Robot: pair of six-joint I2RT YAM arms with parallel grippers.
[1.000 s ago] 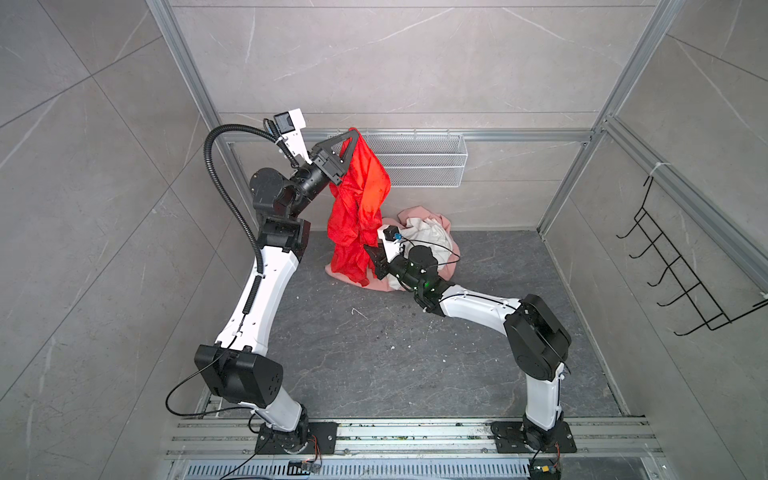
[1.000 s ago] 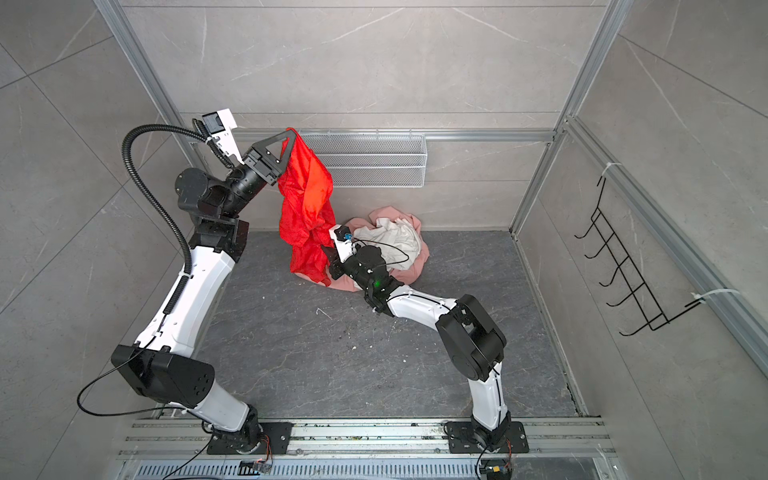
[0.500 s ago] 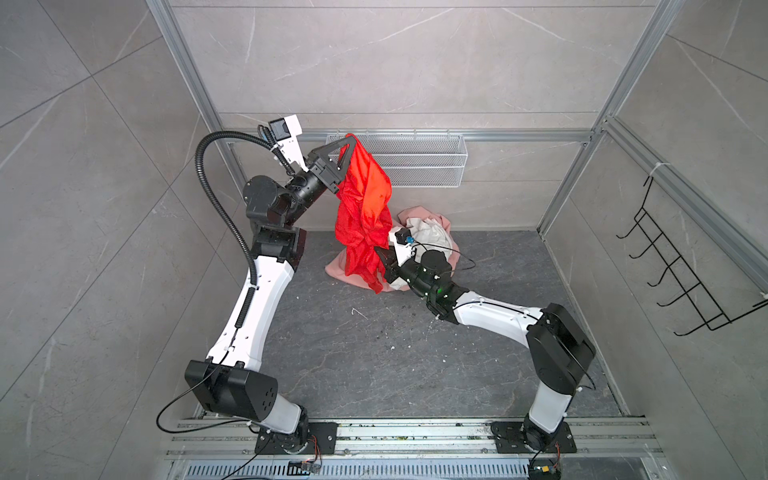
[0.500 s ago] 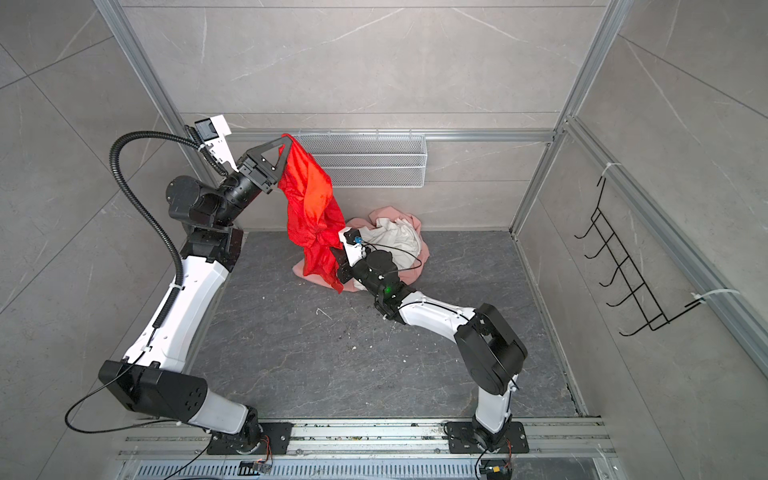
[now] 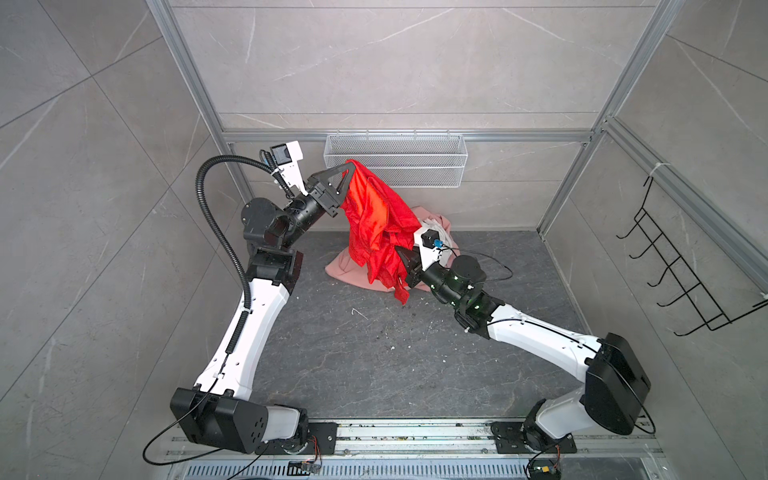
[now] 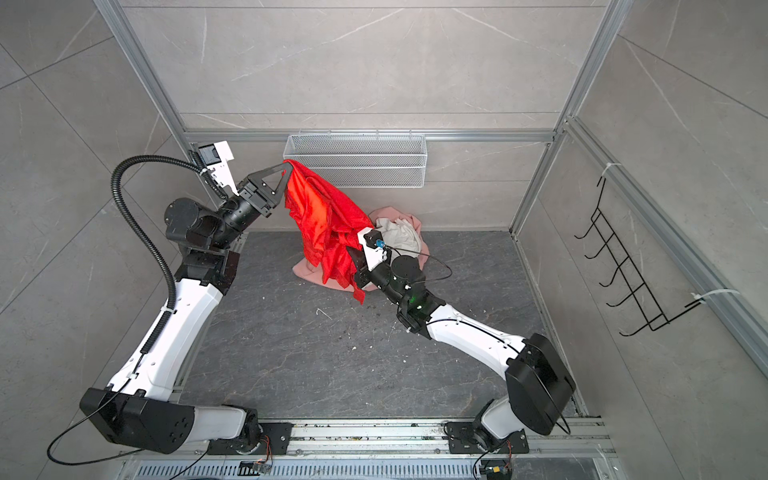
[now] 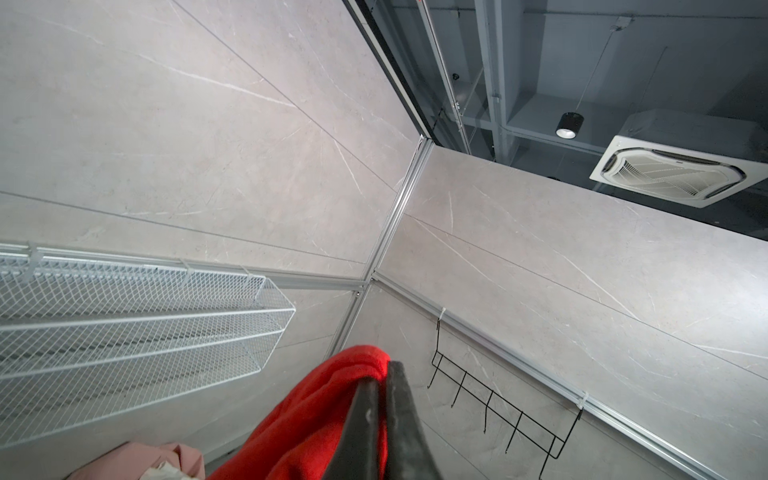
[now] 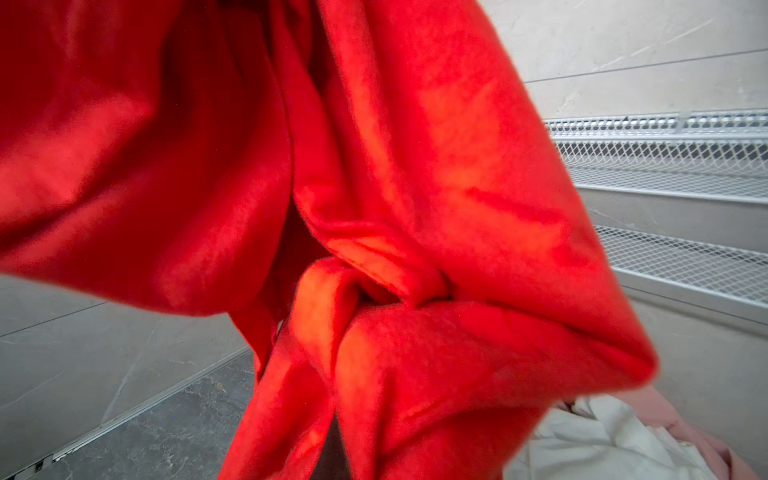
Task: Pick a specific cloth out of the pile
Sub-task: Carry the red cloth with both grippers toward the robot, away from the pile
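Note:
The bright red cloth hangs in the air above the grey floor, in front of the pile. My left gripper is shut on its top edge, and in the left wrist view the black fingers pinch red fabric. My right gripper is buried in the cloth's lower folds and shut on them; red cloth fills the right wrist view and hides the fingertips. A loose red end dangles lower. The pile behind shows the salmon-pink garment and the white garment on the floor.
A white wire basket hangs on the back wall just behind the left gripper. A black hook rack is fixed to the right wall. Small crumbs dot the floor. The arms' base rail runs along the front.
The left gripper has come down a little with the cloth's top. The right gripper has moved right and up with the lower folds, so the cloth now stretches slanted between them.

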